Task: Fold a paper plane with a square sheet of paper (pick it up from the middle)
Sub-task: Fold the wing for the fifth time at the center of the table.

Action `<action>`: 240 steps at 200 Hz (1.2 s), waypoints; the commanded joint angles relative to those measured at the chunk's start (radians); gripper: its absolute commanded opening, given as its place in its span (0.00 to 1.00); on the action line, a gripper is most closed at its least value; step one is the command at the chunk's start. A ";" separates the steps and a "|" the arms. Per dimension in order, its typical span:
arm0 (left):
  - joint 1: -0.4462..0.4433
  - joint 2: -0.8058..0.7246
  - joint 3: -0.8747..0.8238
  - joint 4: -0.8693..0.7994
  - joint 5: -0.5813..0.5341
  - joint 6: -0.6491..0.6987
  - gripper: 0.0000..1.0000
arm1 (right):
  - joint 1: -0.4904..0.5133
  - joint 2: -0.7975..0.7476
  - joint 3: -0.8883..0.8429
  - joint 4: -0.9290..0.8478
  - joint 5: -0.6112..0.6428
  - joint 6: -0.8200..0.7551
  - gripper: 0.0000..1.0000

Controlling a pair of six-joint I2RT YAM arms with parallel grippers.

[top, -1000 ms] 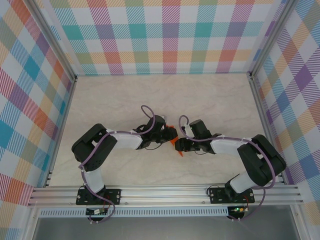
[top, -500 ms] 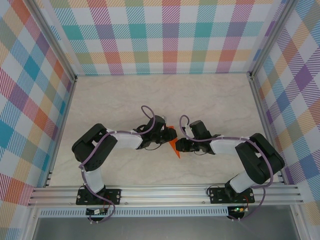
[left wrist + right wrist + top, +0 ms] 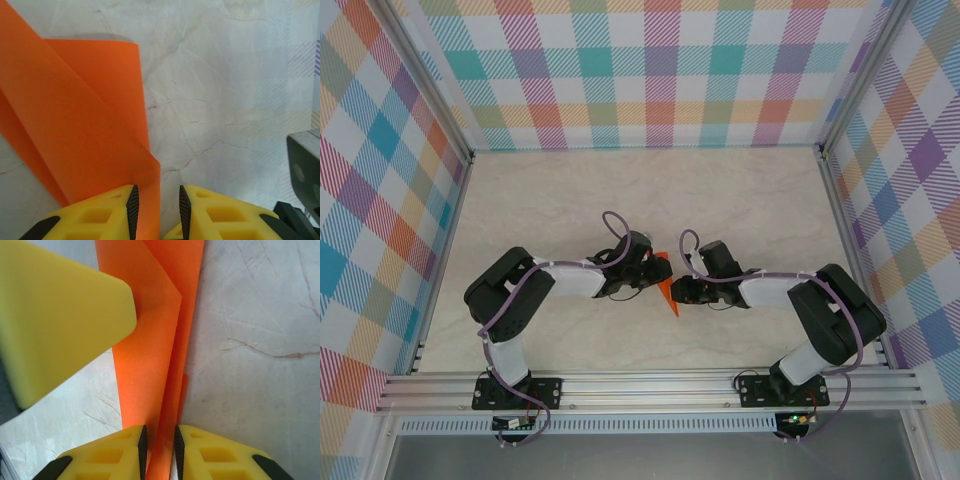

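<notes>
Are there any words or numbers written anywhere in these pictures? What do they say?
None to read. The orange paper is plain, the yellow fingers bear no letters, and the checked walls and table carry only pattern. The small boards at the arm bases are too small to tell.

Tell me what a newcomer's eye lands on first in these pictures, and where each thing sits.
The bright orange paper stands out first. It is partly folded and sits mid-table between the two arms, where the left gripper and right gripper meet with the sheet running between their jaws. Next come the pastel plaid walls boxing in the pale marbled table.
</notes>
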 commanded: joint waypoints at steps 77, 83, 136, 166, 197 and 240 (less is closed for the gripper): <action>-0.002 0.055 0.058 -0.048 -0.001 0.014 0.30 | 0.001 0.025 0.010 -0.010 -0.038 0.024 0.24; -0.002 0.054 0.057 -0.049 0.000 0.013 0.30 | 0.001 0.026 0.012 -0.013 -0.041 0.023 0.25; -0.003 0.050 0.057 -0.044 0.016 0.018 0.30 | 0.000 0.022 0.033 -0.031 -0.050 0.079 0.34; -0.002 0.051 0.062 -0.046 0.020 0.018 0.30 | 0.000 0.009 0.031 0.002 -0.077 0.117 0.40; -0.002 0.052 0.067 -0.044 0.023 0.018 0.30 | 0.000 0.009 0.036 -0.003 -0.068 0.122 0.50; -0.003 0.048 0.065 -0.021 0.038 0.013 0.30 | 0.000 0.019 0.051 -0.068 -0.003 0.103 0.45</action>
